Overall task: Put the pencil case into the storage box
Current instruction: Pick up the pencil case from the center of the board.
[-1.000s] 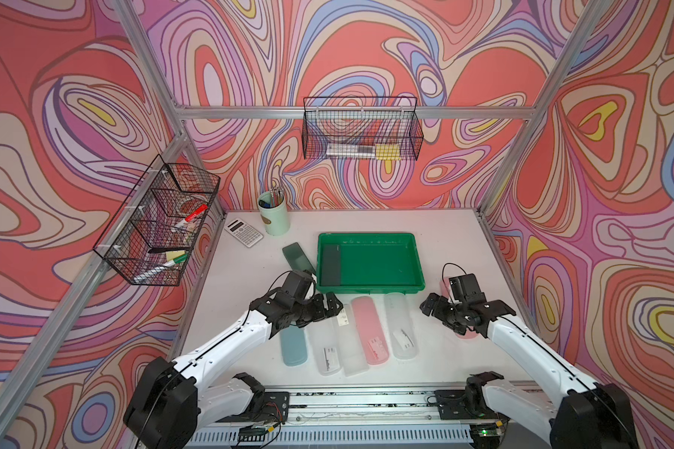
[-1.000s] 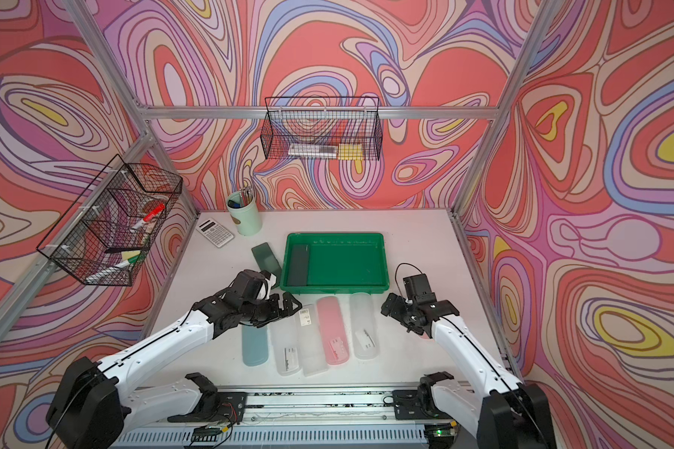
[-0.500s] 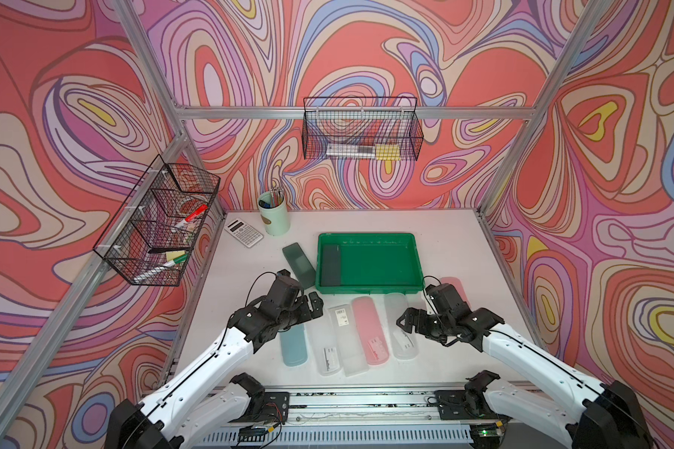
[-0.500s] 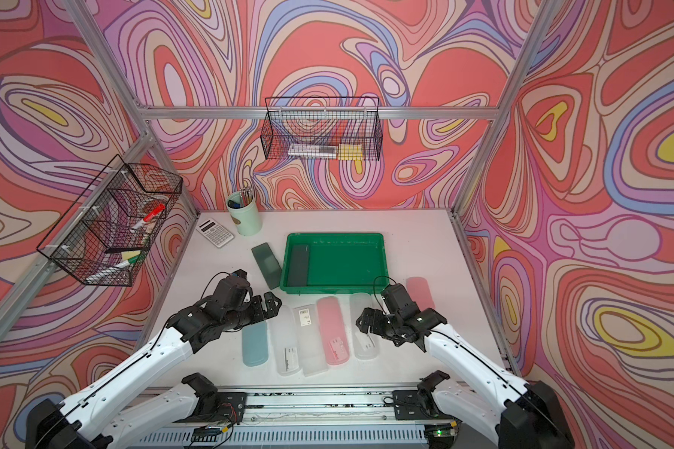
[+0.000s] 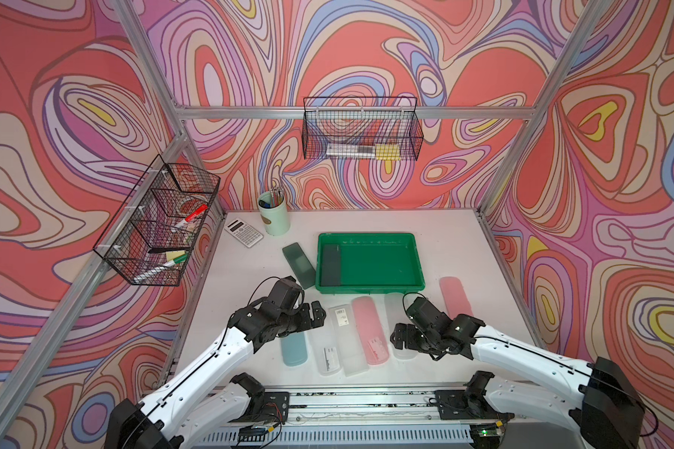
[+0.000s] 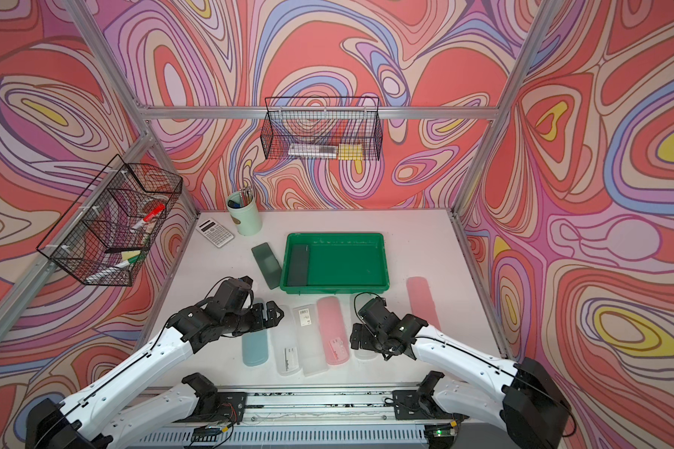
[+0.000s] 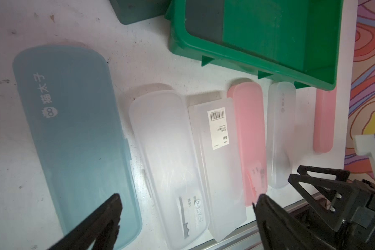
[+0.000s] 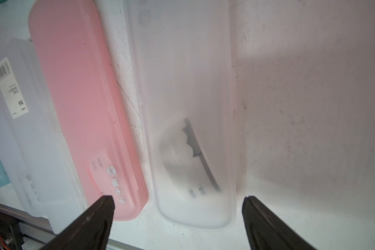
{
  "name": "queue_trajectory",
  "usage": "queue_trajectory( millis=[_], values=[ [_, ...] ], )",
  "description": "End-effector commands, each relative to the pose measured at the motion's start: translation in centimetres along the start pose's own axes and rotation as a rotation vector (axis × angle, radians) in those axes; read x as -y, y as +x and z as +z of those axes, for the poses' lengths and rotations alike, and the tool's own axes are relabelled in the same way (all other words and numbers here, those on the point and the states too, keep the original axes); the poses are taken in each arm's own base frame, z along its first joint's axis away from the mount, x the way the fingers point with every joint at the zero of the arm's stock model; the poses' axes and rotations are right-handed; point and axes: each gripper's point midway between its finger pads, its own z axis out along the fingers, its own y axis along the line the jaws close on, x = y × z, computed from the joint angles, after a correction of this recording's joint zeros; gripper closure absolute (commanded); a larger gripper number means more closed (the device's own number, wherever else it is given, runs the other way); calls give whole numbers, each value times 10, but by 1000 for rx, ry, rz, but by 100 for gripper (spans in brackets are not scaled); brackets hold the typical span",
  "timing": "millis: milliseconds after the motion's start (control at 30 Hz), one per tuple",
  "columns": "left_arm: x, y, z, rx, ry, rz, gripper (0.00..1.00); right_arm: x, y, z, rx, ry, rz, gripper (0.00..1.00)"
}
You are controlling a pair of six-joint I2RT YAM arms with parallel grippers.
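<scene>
The green storage box [image 5: 369,288] sits mid-table with a dark pencil case [image 5: 330,264] along its left side. In front of it lies a row of pencil cases: teal [image 5: 294,350], two clear ones [image 5: 347,338], pink [image 5: 368,330] and frosted [image 5: 393,311]. Another pink one [image 5: 455,295] lies to the right. My right gripper [image 8: 178,202] is open and straddles the near end of the frosted case [image 8: 186,108], not touching it. My left gripper [image 7: 187,200] is open and empty, well above the clear cases [image 7: 167,140] beside the teal one [image 7: 74,129].
A dark green case [image 5: 298,264] lies against the box's left outer wall. A calculator [image 5: 243,232] and a pen cup [image 5: 274,214] stand at the back left. Wire baskets hang on the left wall [image 5: 160,221] and the back wall [image 5: 360,132]. A metal rail [image 5: 366,400] runs along the front edge.
My right gripper has moved left and toward the front, off the right-hand pink case and over the frosted case, staying about as wide open. The left gripper drew back slightly.
</scene>
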Motion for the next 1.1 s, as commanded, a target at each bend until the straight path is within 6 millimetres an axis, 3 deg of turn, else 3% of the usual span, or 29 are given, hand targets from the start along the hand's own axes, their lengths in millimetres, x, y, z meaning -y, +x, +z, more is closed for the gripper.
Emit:
queue_trajectory(
  millis=[0, 300, 467, 733, 1067],
  values=[
    [4, 7, -3, -37, 18, 29, 1, 4, -1, 4, 34, 69, 27, 5],
    [10, 5, -5, -11, 52, 13, 1, 15, 6, 16, 20, 208, -8, 7],
    [12, 1, -8, -10, 38, 51, 1, 12, 6, 17, 34, 197, -20, 8],
    [18, -21, -21, 57, 3, 94, 1, 12, 12, 30, 19, 274, -54, 10],
    [50, -46, -36, 153, 101, 257, 1, 19, 11, 29, 63, 304, -72, 21]
  ],
)
